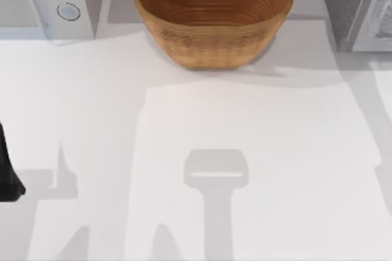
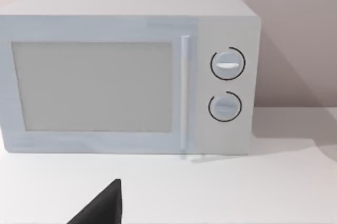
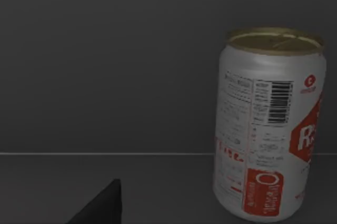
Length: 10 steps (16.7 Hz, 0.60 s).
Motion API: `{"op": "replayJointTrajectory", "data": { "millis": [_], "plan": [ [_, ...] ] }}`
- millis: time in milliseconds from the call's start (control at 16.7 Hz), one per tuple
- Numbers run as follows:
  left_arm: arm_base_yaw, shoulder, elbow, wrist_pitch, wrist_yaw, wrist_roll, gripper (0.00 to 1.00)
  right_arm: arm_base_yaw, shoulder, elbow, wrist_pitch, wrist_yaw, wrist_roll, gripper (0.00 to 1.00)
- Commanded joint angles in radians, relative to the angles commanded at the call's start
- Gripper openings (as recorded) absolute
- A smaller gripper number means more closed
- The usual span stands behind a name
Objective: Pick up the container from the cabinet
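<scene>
white tabletop [image 1: 245, 151] stretched below a woven basket [image 1: 213, 16], which stood at the far middle. left of the basket sat a white microwave [image 2: 126, 74] with two dials, its door closed. right of the basket stood a grey cabinet [image 1: 358, 7]. inside its dark interior a white and red can [image 3: 271, 126] stood upright on the shelf. the left gripper [image 2: 102, 205] faced the microwave, the right gripper [image 3: 102, 205] faced the can, touching nothing; i cannot tell either one's finger spread.

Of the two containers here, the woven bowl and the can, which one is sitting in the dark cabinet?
The can: white with red labelling, upright on a shadowed shelf, dark wall behind. The woven bowl sits out on the bright white table.
</scene>
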<state>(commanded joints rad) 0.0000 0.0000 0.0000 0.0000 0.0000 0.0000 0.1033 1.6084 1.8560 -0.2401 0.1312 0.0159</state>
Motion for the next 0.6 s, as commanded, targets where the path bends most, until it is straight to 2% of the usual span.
{"op": "replayJointTrajectory", "data": {
  "millis": [240,600],
  "plan": [
    [0.000,0.000,0.000,0.000,0.000,0.000,1.00,0.001,0.025,0.030,-0.006,0.001,0.000,1.00],
    [0.000,0.000,0.000,0.000,0.000,0.000,1.00,-0.014,0.191,0.231,-0.039,-0.011,0.000,1.00]
  ]
}}
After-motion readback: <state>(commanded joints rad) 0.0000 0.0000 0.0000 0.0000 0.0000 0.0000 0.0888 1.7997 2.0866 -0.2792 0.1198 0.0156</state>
